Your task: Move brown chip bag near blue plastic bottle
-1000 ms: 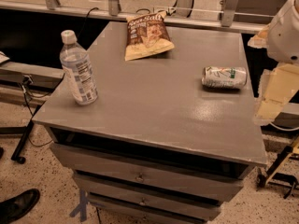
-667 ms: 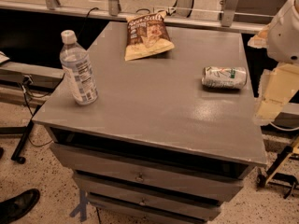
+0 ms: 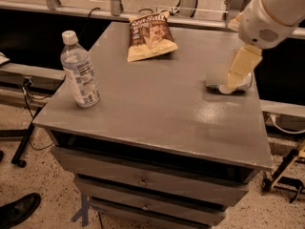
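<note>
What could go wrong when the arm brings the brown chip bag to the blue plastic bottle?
The gripper hangs close by the can, so it may knock it. The brown chip bag lies near the far edge of the table and could slide off. The upright blue plastic bottle, near the left edge, could topple.

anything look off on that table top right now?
Only the can: it lies on its side near the right edge of the table, half hidden behind the gripper hanging at that side. The blue plastic bottle stands upright front left; the brown chip bag lies flat at the far edge. No spill visible.
</note>
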`<action>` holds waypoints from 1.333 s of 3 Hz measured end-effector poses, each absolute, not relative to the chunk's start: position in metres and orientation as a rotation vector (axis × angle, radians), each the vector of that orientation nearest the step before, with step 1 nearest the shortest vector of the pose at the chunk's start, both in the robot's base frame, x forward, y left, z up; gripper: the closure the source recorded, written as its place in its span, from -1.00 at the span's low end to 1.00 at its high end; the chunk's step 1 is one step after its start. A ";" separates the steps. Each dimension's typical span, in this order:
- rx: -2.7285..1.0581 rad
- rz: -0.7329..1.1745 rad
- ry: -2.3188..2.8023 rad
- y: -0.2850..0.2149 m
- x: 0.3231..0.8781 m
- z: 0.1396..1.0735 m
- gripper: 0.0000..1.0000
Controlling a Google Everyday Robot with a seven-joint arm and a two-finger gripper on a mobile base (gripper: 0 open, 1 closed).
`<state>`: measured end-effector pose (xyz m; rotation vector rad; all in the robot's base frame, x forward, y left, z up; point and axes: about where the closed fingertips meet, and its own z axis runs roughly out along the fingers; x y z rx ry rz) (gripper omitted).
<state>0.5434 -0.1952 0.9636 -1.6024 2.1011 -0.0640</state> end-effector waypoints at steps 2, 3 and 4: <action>-1.346 0.065 2.029 -0.154 0.685 0.943 -1.00; -1.223 0.106 2.063 -0.127 0.744 0.920 -1.00; -1.125 0.150 2.113 -0.109 0.781 0.893 -1.00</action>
